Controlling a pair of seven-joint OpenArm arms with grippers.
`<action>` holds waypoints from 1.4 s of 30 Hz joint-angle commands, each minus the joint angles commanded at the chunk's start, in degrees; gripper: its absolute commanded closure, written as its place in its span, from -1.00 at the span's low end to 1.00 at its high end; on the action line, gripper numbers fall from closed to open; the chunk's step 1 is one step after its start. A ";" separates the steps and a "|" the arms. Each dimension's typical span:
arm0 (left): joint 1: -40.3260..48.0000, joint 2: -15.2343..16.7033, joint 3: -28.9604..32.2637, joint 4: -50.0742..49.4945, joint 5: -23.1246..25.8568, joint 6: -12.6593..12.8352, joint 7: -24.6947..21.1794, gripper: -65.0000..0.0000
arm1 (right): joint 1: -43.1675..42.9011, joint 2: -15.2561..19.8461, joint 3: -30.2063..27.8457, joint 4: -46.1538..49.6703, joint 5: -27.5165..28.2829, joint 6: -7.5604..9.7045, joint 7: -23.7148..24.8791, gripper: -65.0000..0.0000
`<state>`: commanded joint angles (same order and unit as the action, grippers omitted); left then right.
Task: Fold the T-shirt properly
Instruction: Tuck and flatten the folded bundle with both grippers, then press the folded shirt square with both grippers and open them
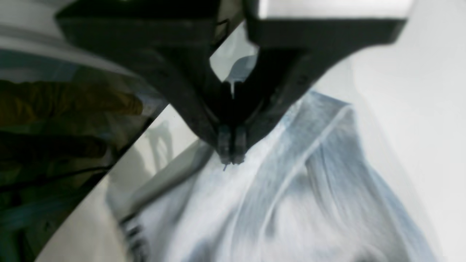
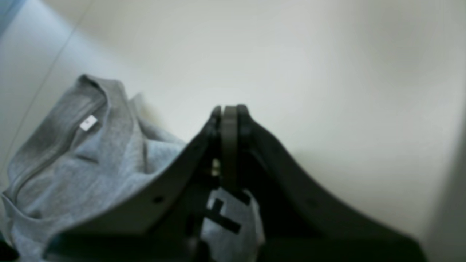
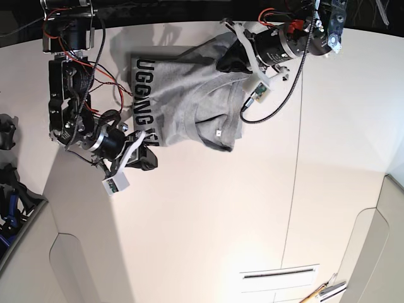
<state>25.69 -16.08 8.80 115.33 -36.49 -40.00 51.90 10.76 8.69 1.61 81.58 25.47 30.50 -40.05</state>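
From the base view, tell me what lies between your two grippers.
Only the T-shirt, its grey cloth with black lettering spanning from the right gripper to the left gripper. Both appear shut on its edges; the base view shows this.

Heather-grey T-shirt (image 3: 189,101) with black block lettering (image 3: 144,95), small white neck tag (image 2: 88,122), black pincers, cream-white tabletop (image 3: 208,214)

The left gripper (image 1: 232,160) is sitting at 1 o'clock, jaws closed; the right gripper (image 2: 229,109), at 9 o'clock, likewise.
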 joint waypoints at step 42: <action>-33.88 -12.90 0.50 -22.95 0.02 4.67 0.24 1.00 | -7.63 -5.40 -3.34 -6.47 11.21 3.19 -3.98 1.00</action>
<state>-8.19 -28.97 9.30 92.38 -36.47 -35.33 52.14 3.14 3.29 -1.74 75.11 36.69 33.69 -44.03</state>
